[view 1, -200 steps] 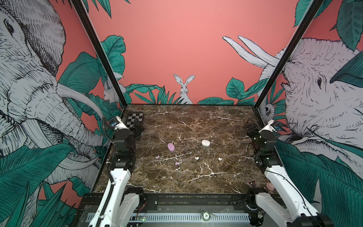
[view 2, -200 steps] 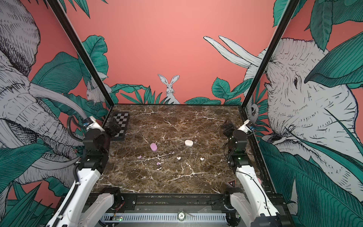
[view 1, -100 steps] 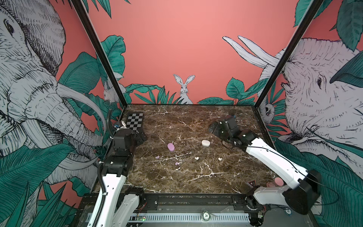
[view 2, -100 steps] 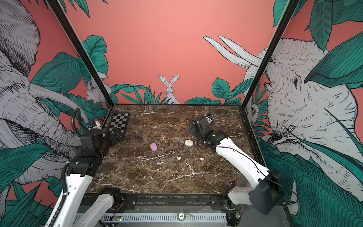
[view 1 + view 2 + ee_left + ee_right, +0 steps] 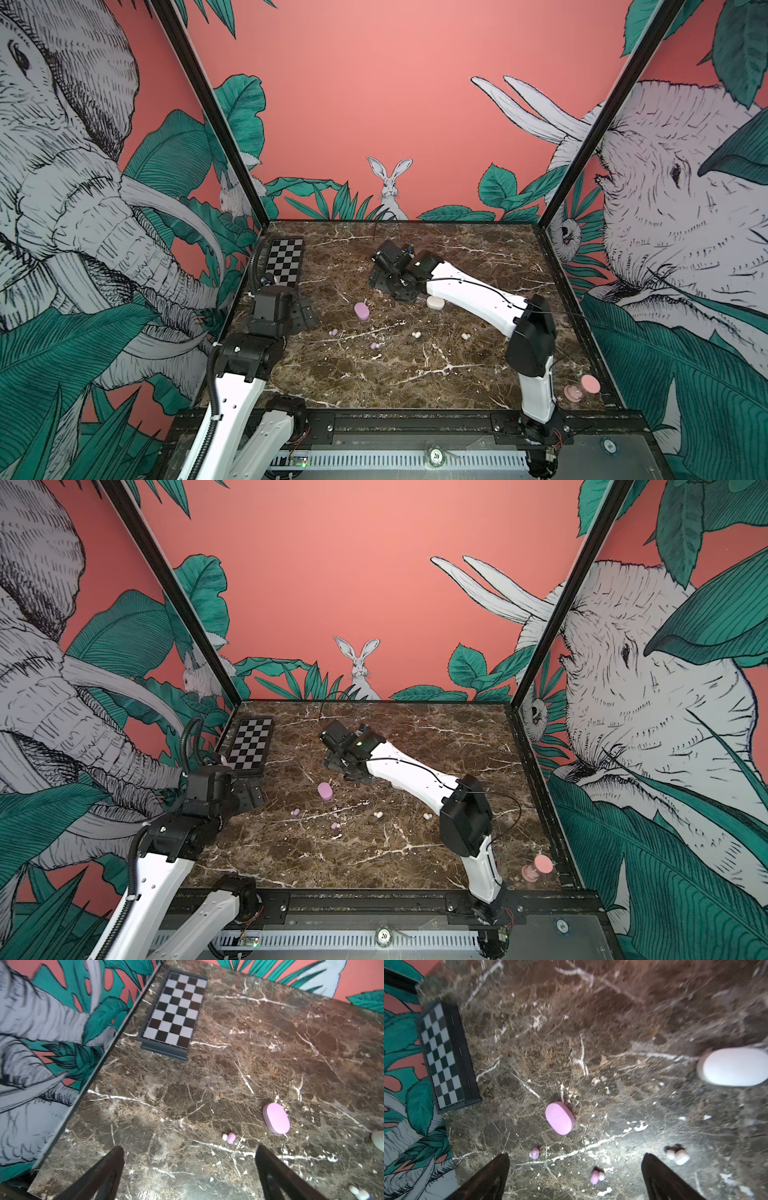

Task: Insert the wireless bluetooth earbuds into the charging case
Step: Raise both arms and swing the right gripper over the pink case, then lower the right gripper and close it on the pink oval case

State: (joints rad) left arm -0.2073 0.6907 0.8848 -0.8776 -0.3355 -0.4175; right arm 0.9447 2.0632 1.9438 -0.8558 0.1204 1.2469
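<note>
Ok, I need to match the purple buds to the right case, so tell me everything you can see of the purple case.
The purple case is a smooth, matte lilac pill shape, seemingly plastic, with a flat oval top and a low side wall. It looks shut; no seam or hinge shows clearly. It lies flat on the marble table, left of centre in both top views. Nothing holds it and only the table touches it; the nearest purple earbud lies apart from it.

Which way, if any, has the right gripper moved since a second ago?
Yes. The right gripper has swung leftward from the right wall to beyond the white case.
</note>
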